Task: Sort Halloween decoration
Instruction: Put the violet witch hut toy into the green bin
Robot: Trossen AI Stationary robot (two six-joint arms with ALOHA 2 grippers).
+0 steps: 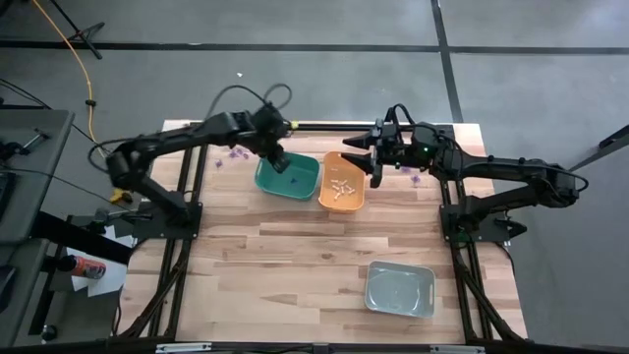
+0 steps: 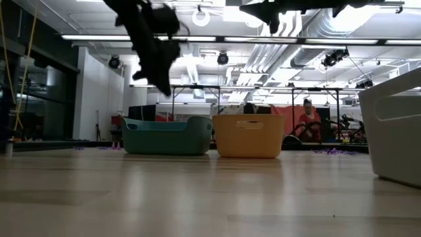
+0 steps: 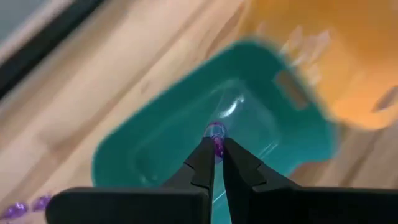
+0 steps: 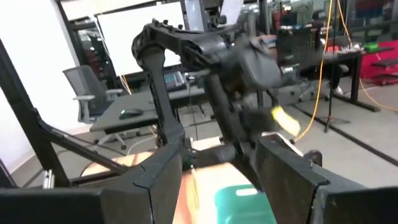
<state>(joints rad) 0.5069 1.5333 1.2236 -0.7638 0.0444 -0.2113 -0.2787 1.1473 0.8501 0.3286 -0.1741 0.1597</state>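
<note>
No writing or label is legible on any bin, so you have nothing to read here.

Your left gripper [image 3: 217, 149] hangs above the green bin [image 1: 289, 177], its two fingers pinched nearly together on a small purple trinket [image 3: 217, 138], which sits right at the fingertips over the bin's floor. The bin under it looks almost bare; a dark speck or two lies on its bottom in the high view. Touching the green bin, on the side away from your left arm, stands the orange bin [image 1: 343, 181], and it holds a scatter of whitish trinkets [image 1: 342, 188]. A grey bin [image 1: 400, 290] sits well apart from both grippers, near the table's front edge, and you can see nothing in it.

More purple trinkets [image 1: 234, 153] lie loose on the wooden table [image 1: 295, 256] just behind your left gripper, and another few [image 1: 411, 175] lie under your right arm.

Your right gripper [image 1: 366, 142] is raised level above the table's back edge beside the orange bin, its fingers spread wide with nothing between them.
</note>
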